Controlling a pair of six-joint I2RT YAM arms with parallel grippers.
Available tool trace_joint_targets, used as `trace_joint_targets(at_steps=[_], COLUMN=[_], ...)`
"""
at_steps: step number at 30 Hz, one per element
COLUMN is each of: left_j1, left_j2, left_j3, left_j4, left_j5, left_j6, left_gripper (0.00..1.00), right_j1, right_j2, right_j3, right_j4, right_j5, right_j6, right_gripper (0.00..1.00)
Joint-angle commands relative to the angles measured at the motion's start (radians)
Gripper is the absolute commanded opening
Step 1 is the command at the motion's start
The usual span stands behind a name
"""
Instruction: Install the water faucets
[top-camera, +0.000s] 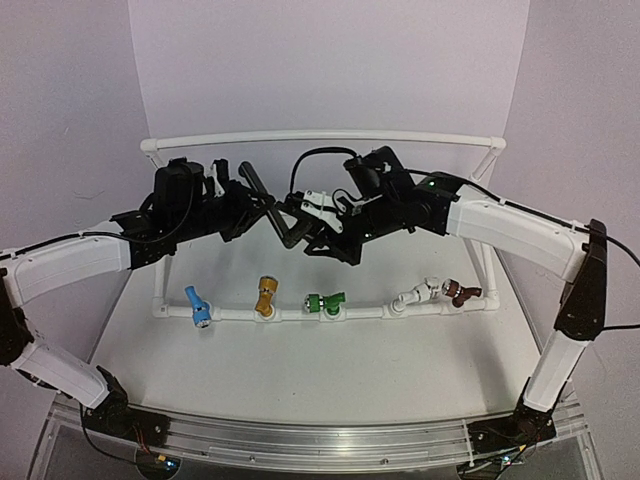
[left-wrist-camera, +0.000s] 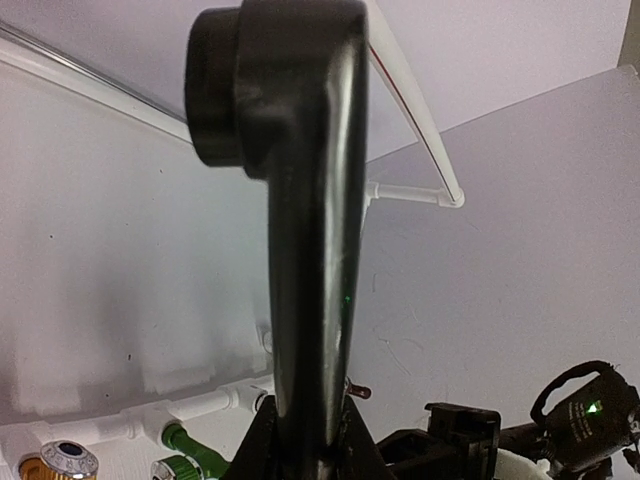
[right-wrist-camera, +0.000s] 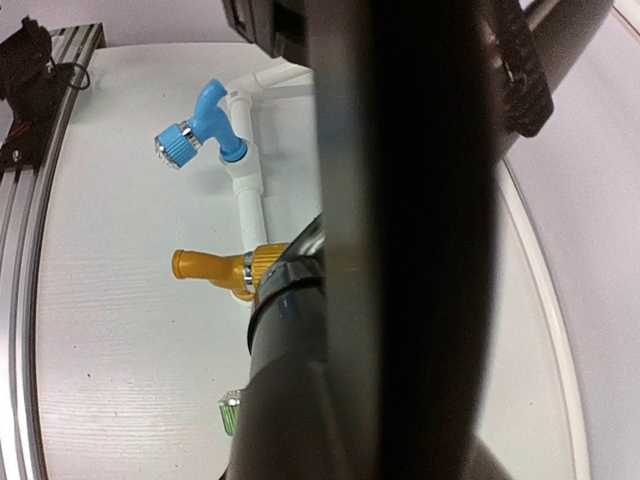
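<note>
We see the dark faucet (top-camera: 250, 178) held up off the table (top-camera: 330, 375), between the two arms where they meet over the middle of the white pipe frame (top-camera: 320, 135). From above it lies tilted, with one end pointing far and left and the other near and right. It sits beyond the frame's near rail and does not touch it.

The left gripper (top-camera: 258, 207) comes in from the left and is clamped tight on the faucet. In its wrist view the long lever (left-wrist-camera: 310, 250) rises straight out from between the fingers (left-wrist-camera: 258, 445), and the round body (left-wrist-camera: 225, 90) sits at the far end, away from the hand.

The right gripper (top-camera: 298, 222) reaches in from the right, and its jaws are drawn in narrow at the faucet's near-right end. From above it appears to grip that end. In its wrist view the faucet (right-wrist-camera: 400, 250) is a dark blur filling the middle, too close for us to make out the contact.

Along the near rail, from left to right, we count a blue faucet (top-camera: 197, 307), a yellow faucet (top-camera: 265, 297), a green faucet (top-camera: 325, 303), a white faucet (top-camera: 415, 296) and a brown faucet (top-camera: 462, 292). All of them are nearer than the held faucet and well below it.
</note>
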Motion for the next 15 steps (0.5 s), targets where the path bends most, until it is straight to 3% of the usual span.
trace_joint_targets(at_steps=[1, 5, 11, 15], left_j1=[-0.013, -0.013, -0.013, -0.013], left_j2=[0.011, 0.015, 0.003, 0.008], left_j3=[0.088, 0.079, 0.06, 0.062], left_j4=[-0.033, -0.03, -0.006, -0.008], left_j5=[0.247, 0.25, 0.228, 0.226], left_j6=[0.061, 0.049, 0.017, 0.001], left_gripper=[0.0, 0.0, 0.0, 0.0], right_j1=[-0.016, -0.016, 0.0, 0.037], right_j2=[-0.071, -0.067, -0.08, -0.087], right_j3=[0.053, 0.087, 0.084, 0.074], right_j4=[-0.004, -0.022, -0.049, -0.067], right_j5=[0.04, 0.043, -0.018, -0.033], right_j6=[-0.156, -0.179, -0.154, -0.152], right_gripper=[0.1, 0.12, 0.44, 0.51])
